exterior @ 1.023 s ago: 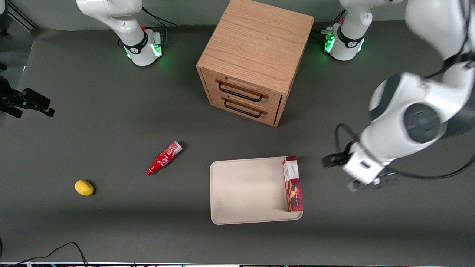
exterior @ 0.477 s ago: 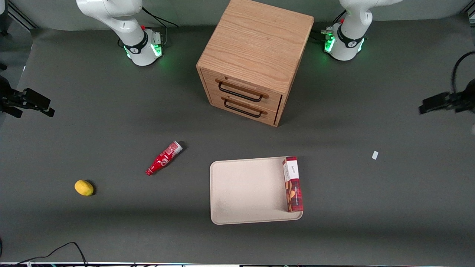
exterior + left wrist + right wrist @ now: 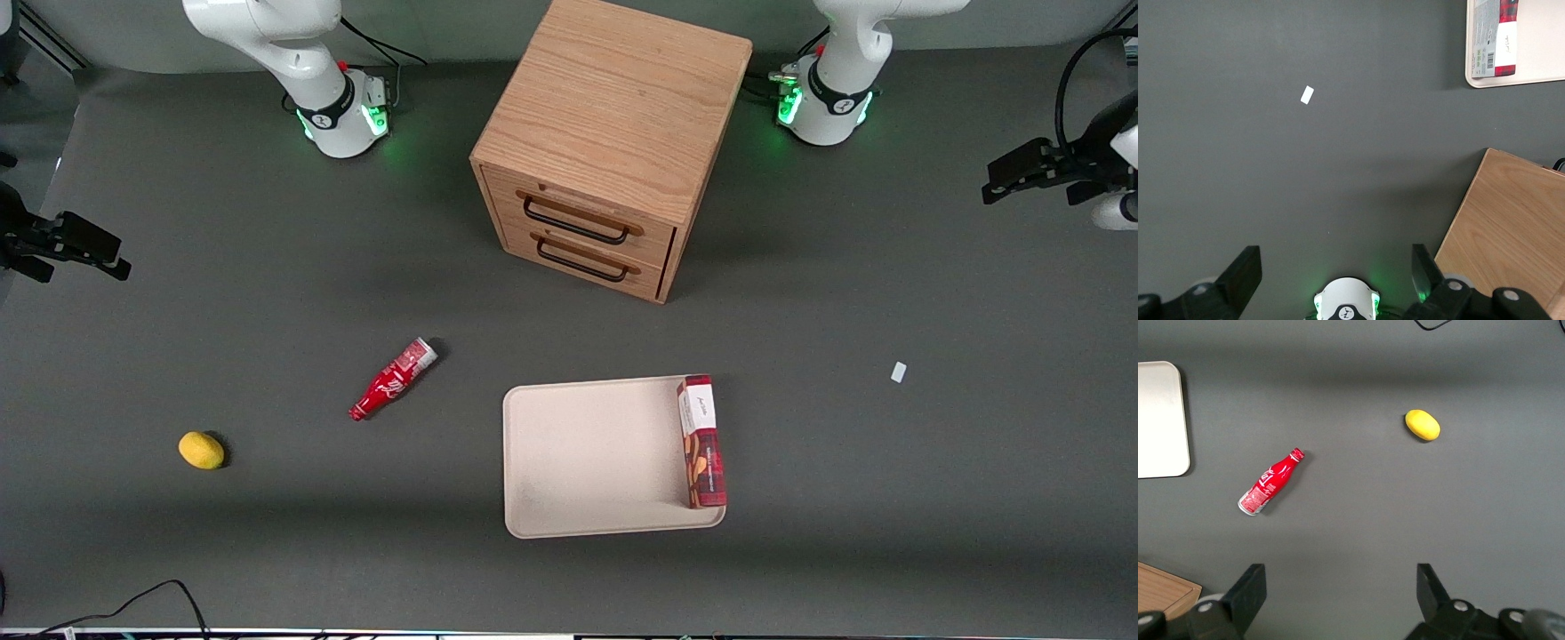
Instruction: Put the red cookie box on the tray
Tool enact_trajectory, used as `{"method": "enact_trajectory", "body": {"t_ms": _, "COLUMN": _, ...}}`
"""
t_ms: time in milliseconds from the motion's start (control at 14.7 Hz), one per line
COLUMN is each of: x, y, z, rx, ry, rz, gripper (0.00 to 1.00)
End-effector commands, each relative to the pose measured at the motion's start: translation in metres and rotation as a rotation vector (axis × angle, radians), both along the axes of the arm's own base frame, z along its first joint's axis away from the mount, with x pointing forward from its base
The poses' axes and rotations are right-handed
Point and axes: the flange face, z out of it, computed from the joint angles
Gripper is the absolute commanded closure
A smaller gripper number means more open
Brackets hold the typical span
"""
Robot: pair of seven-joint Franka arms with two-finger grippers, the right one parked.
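My gripper (image 3: 1022, 173) hangs with jaws spread and empty at the bench's edge, well apart from the red cookie box (image 3: 701, 442) lying lengthwise along the tray (image 3: 587, 458) rim.

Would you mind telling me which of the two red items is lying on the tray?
The red cookie box, along the tray's edge nearest the working arm. The red bottle lies on the table. The hand is open, far off.

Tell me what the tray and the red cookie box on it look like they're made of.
The tray: probably matte plastic or molded fibre; plain cream, rounded corners, no shine. The red cookie box: likely printed cardboard, with crisp folded edges, cookie pictures and a white end panel. The tool is open, high above the table's working-arm end.
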Motion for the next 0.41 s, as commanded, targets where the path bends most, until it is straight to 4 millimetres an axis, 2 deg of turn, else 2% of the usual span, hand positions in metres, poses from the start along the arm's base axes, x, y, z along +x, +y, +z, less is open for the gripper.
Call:
{"method": "enact_trajectory", "body": {"t_ms": 0, "x": -0.0053, "y": 0.0005, "z": 0.0106, "rx": 0.000, "ry": -0.040, "rz": -0.019, "gripper": 0.00}}
{"method": "enact_trajectory", "body": {"t_ms": 341, "x": -0.0047, "y": 0.0025, "z": 0.0114, "rx": 0.006, "ry": -0.032, "rz": -0.016, "gripper": 0.00}}
